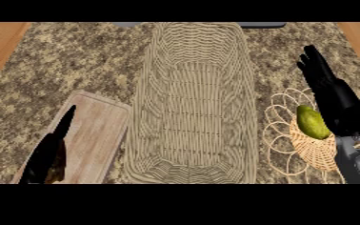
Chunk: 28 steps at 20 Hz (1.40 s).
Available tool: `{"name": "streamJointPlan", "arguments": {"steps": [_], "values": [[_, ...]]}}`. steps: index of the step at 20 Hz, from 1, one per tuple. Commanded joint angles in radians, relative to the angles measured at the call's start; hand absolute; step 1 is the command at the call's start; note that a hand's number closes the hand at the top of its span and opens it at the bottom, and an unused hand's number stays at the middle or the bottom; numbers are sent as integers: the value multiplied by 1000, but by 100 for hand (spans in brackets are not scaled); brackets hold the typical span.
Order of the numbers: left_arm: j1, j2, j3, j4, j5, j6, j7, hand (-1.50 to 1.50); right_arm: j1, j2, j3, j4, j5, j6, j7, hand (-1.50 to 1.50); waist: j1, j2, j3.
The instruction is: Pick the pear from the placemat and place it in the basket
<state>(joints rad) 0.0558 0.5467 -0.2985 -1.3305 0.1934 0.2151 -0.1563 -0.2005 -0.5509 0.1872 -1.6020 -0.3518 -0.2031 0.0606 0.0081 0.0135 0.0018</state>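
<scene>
- The pear (312,122) lies on the placemat (281,124) at my right, so by my reckoning the task has hardly begun — no grasp yet, no lift, no carry.
- My right hand (329,93) sits just beside the pear on its outer side, fingers straight and pointing away from me; it holds nothing. Whether the palm touches the fruit I cannot tell.
- My left hand (48,152) rests low at the left over the board (95,133), fingers straight and relaxed, holding nothing.
- What is left: close my right fingers round the pear, raise it, bring it leftward over the rim and set it down inside the basket (191,100).
- The basket stands in the middle of the counter (84,62), with nothing showing inside it.
- Pear: yellow-green, smooth and glossy-looking skin, rounded and narrowing toward one end — I judge it could slip or roll if pinched off-centre.
- Placemat: pale woven fibre, a tight round centre ringed by open loops like petals; the counter shows through the gaps.
- Basket: long, deep, tan wicker with ribbed walls and a woven floor.
- Board: light wood with rounded corners and a flat, faintly grained face.
- Counter: speckled brown and cream stone, flat and hard-looking.
</scene>
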Motion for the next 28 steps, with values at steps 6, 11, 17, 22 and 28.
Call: {"name": "streamJointPlan", "arguments": {"steps": [6, 11, 17, 22, 28], "values": [[-201, 45, 81, -124, -24, 19, -50, 0, -81, 249, -125, 31, -582, 335, 1, 150, 2, -9, 19], [-229, 42, 72, -155, 1, -14, 11, 0, -158, 331, -277, 21, -895, 176, 208, -150, -18, -18, 1], [-248, 45, 77, -170, -1, -38, 58, 0, -233, -82, -395, 135, -736, 170, 352, -150, -2, -11, -2], [-286, 19, 65, -160, -21, -16, 67, 0, -247, -350, -359, 274, -615, 449, 455, -150, 15, 7, 0], [-315, 7, 48, -183, -30, -22, 74, 0, -254, -488, -289, 336, -550, 918, 427, -150, 45, 17, 6]]}}
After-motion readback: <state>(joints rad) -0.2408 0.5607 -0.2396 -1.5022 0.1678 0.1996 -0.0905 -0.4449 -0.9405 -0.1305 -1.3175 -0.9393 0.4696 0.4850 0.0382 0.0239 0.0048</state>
